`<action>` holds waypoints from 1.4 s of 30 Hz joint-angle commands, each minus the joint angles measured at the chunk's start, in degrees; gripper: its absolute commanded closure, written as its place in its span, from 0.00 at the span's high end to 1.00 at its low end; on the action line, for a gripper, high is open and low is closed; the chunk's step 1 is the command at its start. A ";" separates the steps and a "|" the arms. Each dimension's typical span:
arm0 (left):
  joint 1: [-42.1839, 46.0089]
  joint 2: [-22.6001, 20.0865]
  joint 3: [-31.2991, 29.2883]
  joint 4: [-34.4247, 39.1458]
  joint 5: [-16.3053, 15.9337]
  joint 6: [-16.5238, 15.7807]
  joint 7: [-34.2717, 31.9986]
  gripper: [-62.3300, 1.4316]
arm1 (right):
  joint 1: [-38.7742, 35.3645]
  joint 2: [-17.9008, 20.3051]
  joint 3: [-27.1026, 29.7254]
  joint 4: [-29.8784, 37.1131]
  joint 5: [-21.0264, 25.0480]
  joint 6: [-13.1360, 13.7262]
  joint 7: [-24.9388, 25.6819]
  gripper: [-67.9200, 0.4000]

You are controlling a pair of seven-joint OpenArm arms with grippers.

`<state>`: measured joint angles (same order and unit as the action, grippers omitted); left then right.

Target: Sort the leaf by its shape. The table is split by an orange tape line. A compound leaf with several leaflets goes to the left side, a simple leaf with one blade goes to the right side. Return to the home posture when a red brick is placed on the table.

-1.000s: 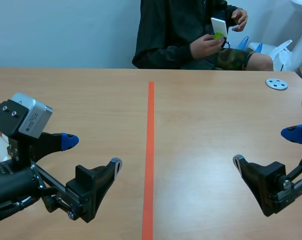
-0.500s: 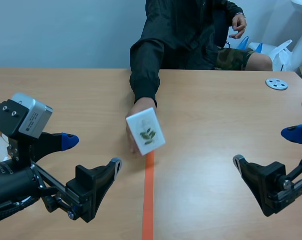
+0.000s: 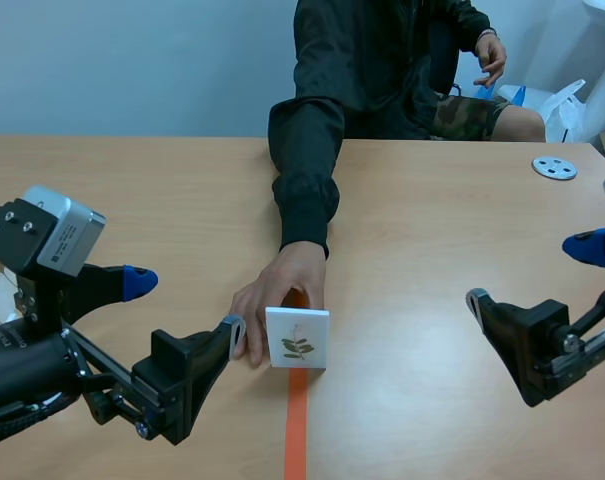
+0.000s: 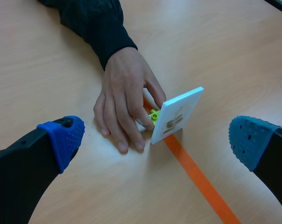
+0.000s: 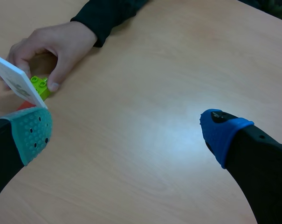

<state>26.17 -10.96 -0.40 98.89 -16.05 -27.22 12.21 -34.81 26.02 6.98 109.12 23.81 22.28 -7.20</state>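
Note:
A white card (image 3: 298, 338) printed with a leaf of several leaflets stands upright on the orange tape line (image 3: 298, 420), mounted on a small green brick (image 4: 154, 115). A person's hand (image 3: 272, 297) holds it from behind. In the left wrist view the card (image 4: 176, 115) stands ahead of my open left gripper (image 4: 154, 140). In the right wrist view the card (image 5: 17, 82) and green brick (image 5: 39, 87) are just beyond my open right gripper (image 5: 127, 128), off to one side. In the scene view my left gripper (image 3: 182, 315) sits close beside the card, and my right gripper (image 3: 537, 280) is far to its right.
The person sits across the table with a dark sleeve (image 3: 304, 165) stretched over its middle. A round grey disc (image 3: 554, 167) lies at the far right. The orange tape line (image 3: 302, 200) splits the wooden table (image 3: 432, 250).
The person's hand brought the card down from mid-air and set it upright on the tape line. Both arms have kept still.

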 commanded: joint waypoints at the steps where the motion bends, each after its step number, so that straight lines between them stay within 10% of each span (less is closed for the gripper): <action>1: 0.00 -0.35 -0.28 2.12 -0.66 -0.35 -0.83 1.00 | 0.72 0.02 0.09 0.94 0.42 0.22 0.35 1.00; 26: 0.00 -0.35 -0.31 2.08 -0.63 -0.35 -0.83 1.00 | 14.40 0.48 -11.50 -12.70 0.39 16.65 1.57 1.00; 42: 0.02 -0.55 -0.31 2.08 2.23 -0.42 -0.72 1.00 | 28.00 -0.52 -25.92 -25.77 -9.84 17.00 12.50 1.00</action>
<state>26.17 -10.98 -0.51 99.26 -13.89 -27.22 12.19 -7.79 25.96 -19.03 83.02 13.85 39.27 4.16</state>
